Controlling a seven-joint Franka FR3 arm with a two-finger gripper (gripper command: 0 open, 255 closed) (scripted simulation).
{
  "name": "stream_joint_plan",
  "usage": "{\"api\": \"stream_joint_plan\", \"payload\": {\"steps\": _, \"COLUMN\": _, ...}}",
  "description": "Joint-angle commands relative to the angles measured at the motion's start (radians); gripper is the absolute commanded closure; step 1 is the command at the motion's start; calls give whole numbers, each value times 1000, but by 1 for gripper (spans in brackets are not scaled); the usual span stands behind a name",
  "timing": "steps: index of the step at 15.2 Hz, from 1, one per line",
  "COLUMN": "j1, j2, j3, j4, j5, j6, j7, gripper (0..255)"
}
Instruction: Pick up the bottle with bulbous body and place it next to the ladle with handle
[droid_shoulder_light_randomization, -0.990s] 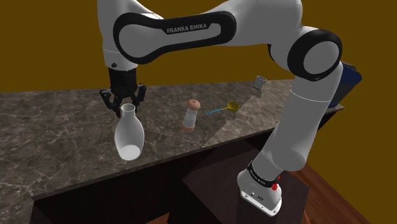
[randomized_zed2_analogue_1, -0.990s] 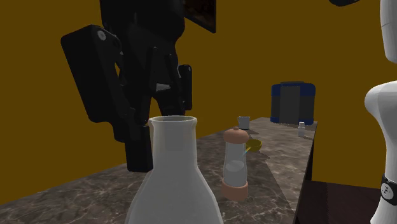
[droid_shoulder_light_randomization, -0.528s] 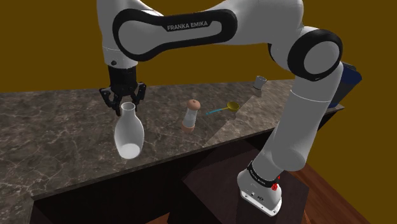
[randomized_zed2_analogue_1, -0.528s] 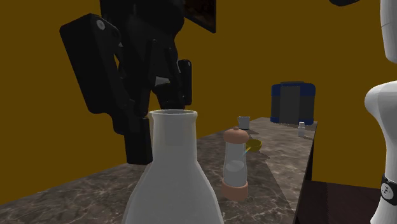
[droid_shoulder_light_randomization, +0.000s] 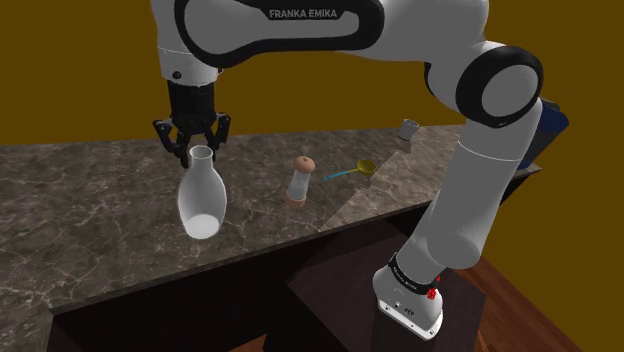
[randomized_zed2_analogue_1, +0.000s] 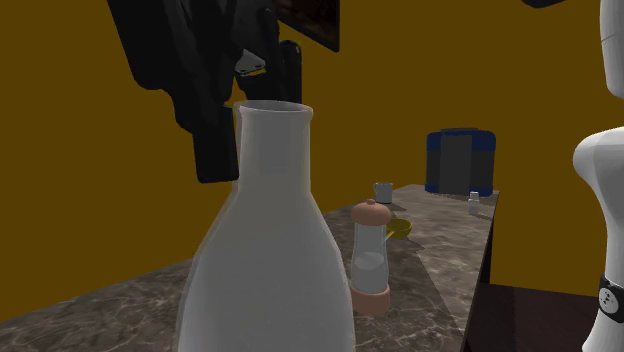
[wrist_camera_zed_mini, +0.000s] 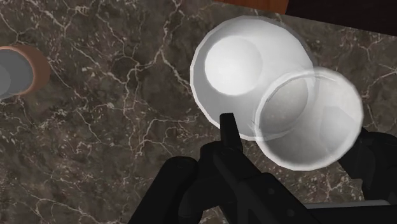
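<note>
A pale, translucent white bottle (droid_shoulder_light_randomization: 203, 196) with a round, bulbous body, a narrow neck and an open flared mouth is gripped at the neck between the fingers of the gripper (droid_shoulder_light_randomization: 201, 155). It is hung slightly tilted over the dark marbled counter (droid_shoulder_light_randomization: 90, 200), and whether its base is touching the counter cannot be told. A small ladle (droid_shoulder_light_randomization: 352, 171) with a yellow bowl and a thin blue handle is laid flat on the same counter, well apart from the bottle toward the shoulder view's right, with the bowl pointed away from the bottle.
</note>
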Motion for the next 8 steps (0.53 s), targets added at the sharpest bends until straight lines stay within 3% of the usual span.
{"api": "stream_joint_plan", "payload": {"steps": 1, "j1": 1, "j2": -1, "j3": 1, "j4": 27, "j5": 0, "j6": -28, "j7": 2, "gripper": 255}}
{"api": "stream_joint_plan", "payload": {"steps": 8, "j1": 7, "j2": 4, "j3": 3, "j4": 129, "j5": -2, "j6": -124, "j7": 9, "gripper": 255}}
